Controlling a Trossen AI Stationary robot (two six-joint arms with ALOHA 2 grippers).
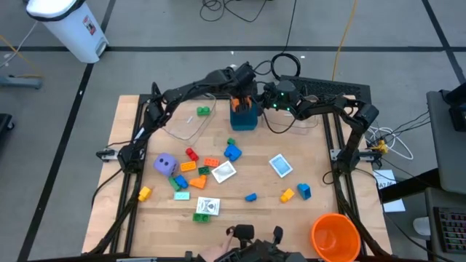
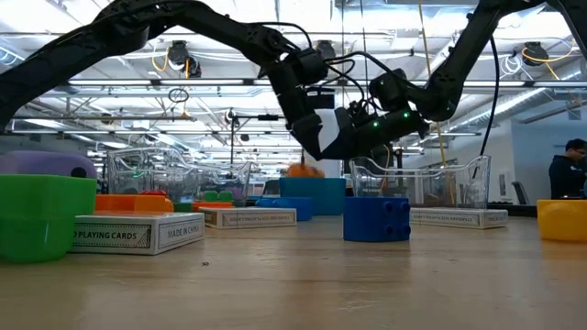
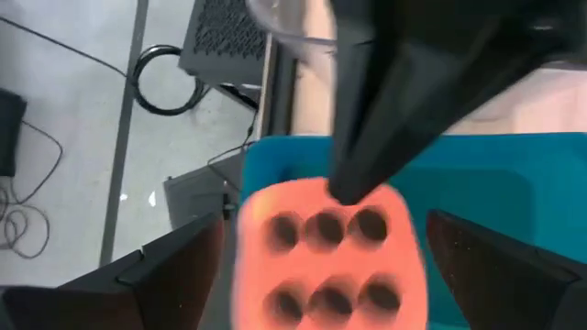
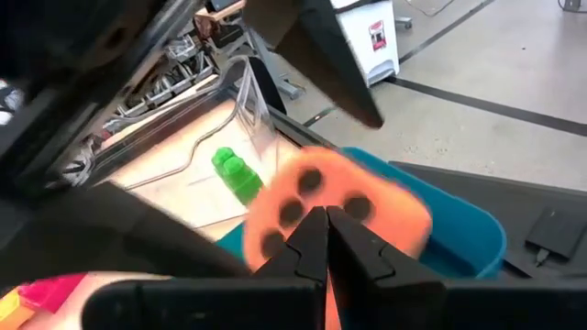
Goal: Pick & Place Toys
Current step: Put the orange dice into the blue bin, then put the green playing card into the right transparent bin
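Observation:
The orange dotted die sits at the top of the blue box at the table's far middle; in the low view its top shows above the box. My left gripper is above it, open, with one finger on either side of the die and a gap on both sides. My right gripper is shut and comes in from the right, its tips at the die. Bricks, a purple die and picture cards lie on the table. My right gripper meets the orange die with its shut fingertips, at the edge of the dotted face that is turned up. The fingers slant down from the table's right side. The die rests in the mouth of the blue box, not lifted.
A clear tub with a green brick stands left of the blue box. A big orange cup stands at the near right corner. Loose bricks and cards cover the table's middle.

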